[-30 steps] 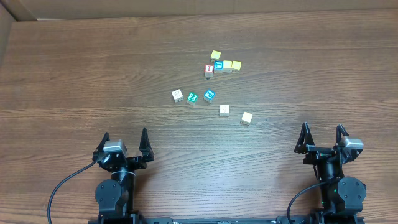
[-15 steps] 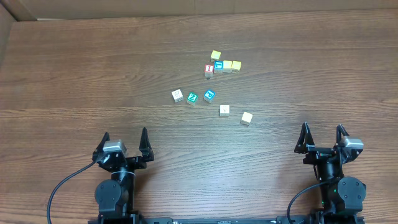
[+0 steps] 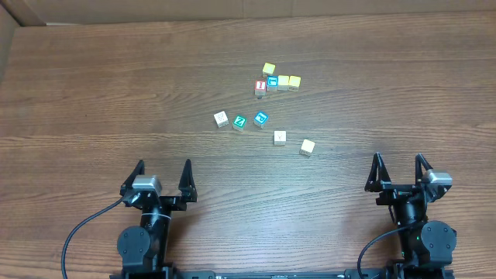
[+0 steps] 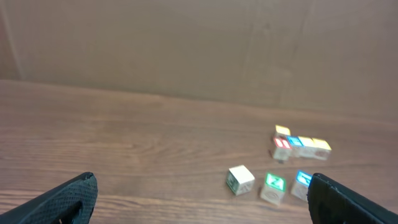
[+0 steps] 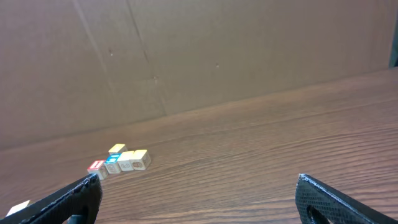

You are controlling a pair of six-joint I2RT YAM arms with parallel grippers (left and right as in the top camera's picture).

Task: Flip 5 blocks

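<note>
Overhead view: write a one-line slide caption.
Left hand and right hand open near the table edge; letter cubes scattered ahead, untouched.

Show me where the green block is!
In the overhead view, the teal-green-faced wooden cube sits near the middle, between a whitish wooden cube on its left and a blue-faced wooden cube.
</note>
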